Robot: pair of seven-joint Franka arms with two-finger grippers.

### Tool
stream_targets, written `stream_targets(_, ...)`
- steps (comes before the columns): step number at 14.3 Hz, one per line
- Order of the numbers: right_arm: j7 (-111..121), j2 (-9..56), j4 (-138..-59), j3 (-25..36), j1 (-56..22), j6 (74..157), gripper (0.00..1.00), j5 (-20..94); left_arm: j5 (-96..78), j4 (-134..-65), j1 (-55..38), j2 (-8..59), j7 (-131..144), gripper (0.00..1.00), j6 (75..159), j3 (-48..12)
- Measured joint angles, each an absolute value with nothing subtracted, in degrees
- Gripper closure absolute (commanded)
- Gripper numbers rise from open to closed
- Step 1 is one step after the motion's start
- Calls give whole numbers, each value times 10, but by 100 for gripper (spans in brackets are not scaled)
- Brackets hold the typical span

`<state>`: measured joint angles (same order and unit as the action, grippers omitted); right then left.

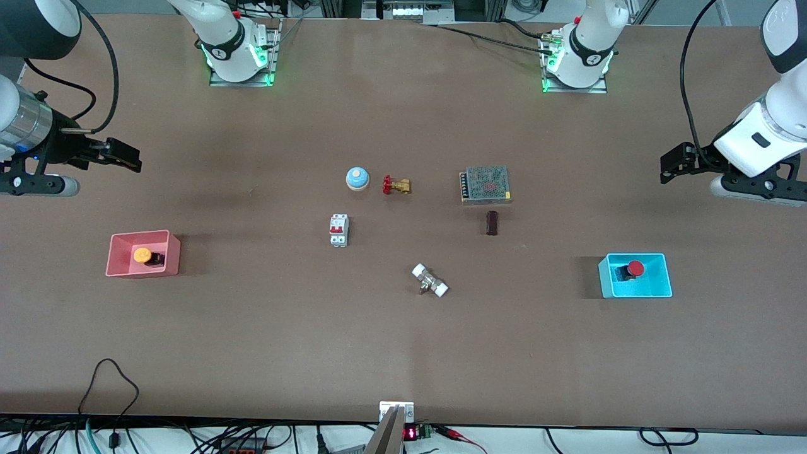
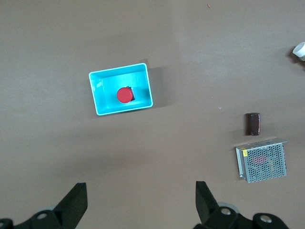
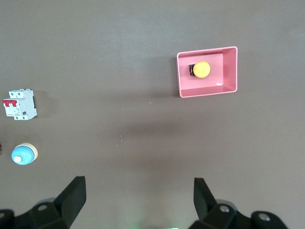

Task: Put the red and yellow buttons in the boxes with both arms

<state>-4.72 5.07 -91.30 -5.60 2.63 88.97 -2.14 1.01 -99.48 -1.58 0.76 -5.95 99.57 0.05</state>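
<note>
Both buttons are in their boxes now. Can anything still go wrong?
Not much, I think. The yellow button lies in the pink box and the red button in the cyan box. The left gripper and right gripper hang open and empty above bare table at their own ends. Each box sits nearer the front camera than its gripper, so a low sweep that way might knock it. The boxes look light, so a bump could tip a button out.
</note>
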Motion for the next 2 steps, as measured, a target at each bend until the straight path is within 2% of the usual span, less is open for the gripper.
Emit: stream_targets(2,-47,51,-913,-56,26,890,0,-21,10,-995,-16,8,-59,0,996,1)
